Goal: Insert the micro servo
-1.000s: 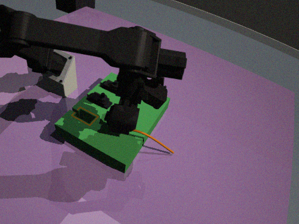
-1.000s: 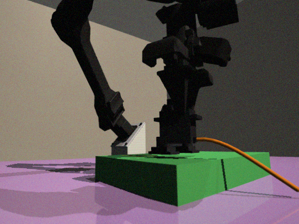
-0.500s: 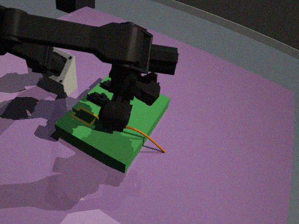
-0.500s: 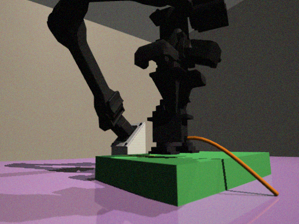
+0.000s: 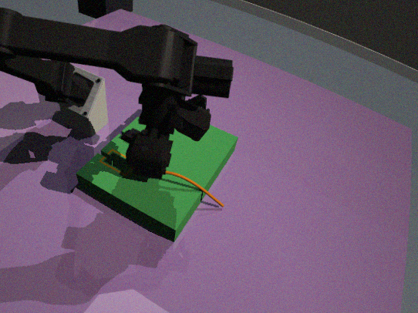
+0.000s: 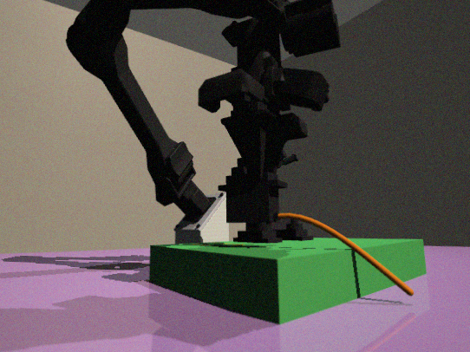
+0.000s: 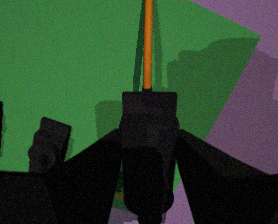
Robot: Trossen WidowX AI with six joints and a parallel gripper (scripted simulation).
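In the wrist view the end effector (image 7: 148, 165) is clamped on the servo (image 7: 149, 135), dark fingers pressing both its sides. The orange cable (image 7: 148, 45) runs straight ahead from the servo over the green deck (image 7: 60, 60).

From the top view the servo hangs just beside the orange-outlined pocket (image 5: 112, 159), over its near edge, the cable trailing off the deck's edge toward the purple tabletop (image 5: 308, 210). The exterior view shows it low over the deck, apparently not seated.

The step in hand looks like carrying the servo to the pocket. The next move calls for centring it over the outline, lining the cable with the side notch, then lowering straight.

No writing or brand is legible.
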